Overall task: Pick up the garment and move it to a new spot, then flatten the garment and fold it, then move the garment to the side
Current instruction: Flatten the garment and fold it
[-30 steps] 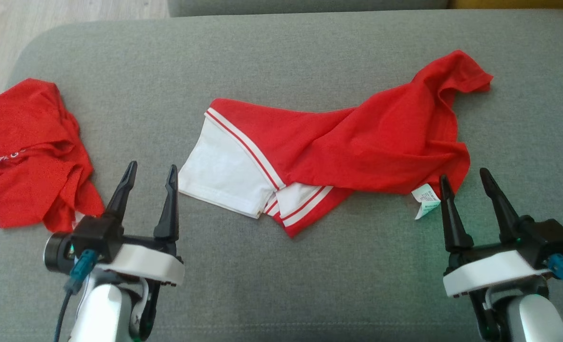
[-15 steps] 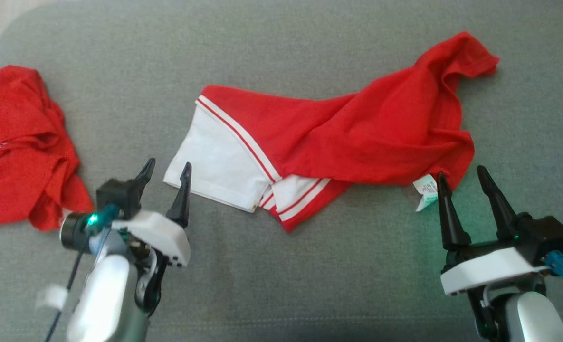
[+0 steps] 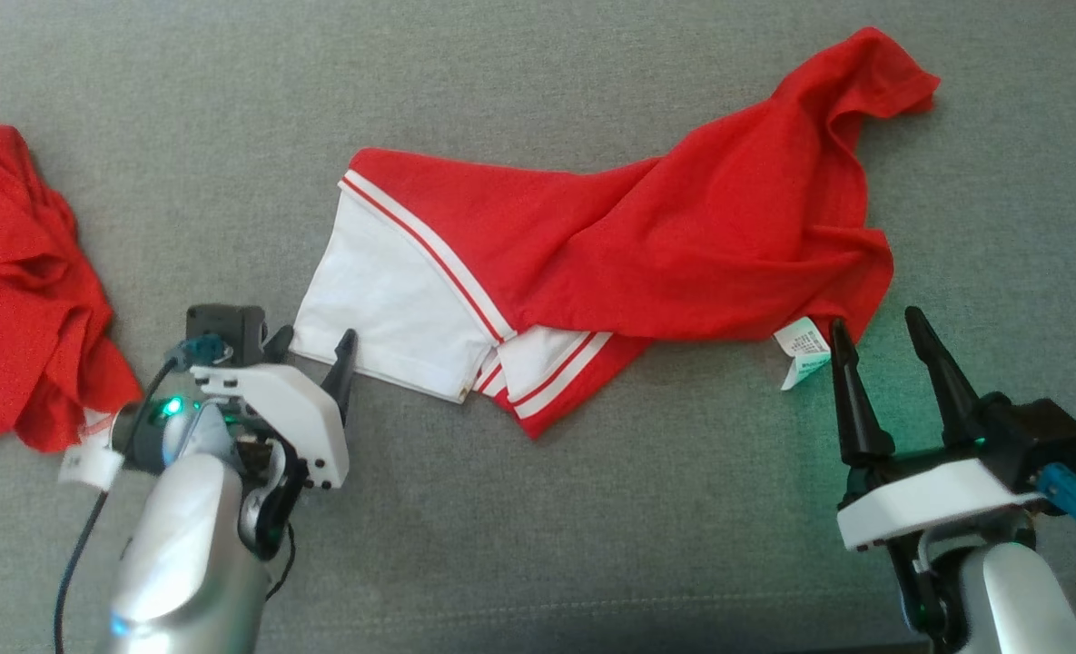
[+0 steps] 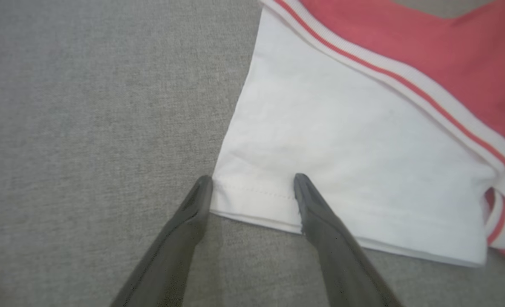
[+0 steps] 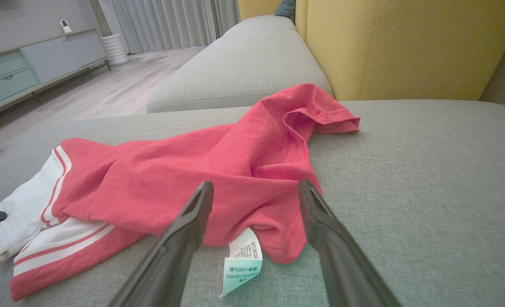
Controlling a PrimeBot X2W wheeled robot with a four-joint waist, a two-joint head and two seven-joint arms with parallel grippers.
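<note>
Laundry duty: a red-and-white garment [image 3: 646, 245] lies crumpled and twisted on a grey sofa seat [image 3: 592, 527] as a two-armed robot brings both hands to its near edge. The left hand [image 3: 313, 343], fingers spread wide and holding nothing, straddles the near-left corner of the garment's white panel [image 4: 341, 162]. One finger sits just off the stitched hem and the other over it. The right hand [image 3: 876, 321], also spread and empty, hovers just short of the garment's near-right corner, beside its care label [image 3: 801, 350]. A second red cloth [image 3: 20, 291] lies well off the garment's left end.

The garment looks like a thin, light knit, soft and limp. Once lifted it should sag and drape rather than keep any shape, and the twisted red half will probably need pulling straight before it can be flattened. The hemmed corners seem the best places to pinch, since the doubled fabric there gives the fingers something to bite. The label looks too flimsy to hold. Because the cloth lies flat, the fingers will likely have to press into the cushion to gather it.
</note>
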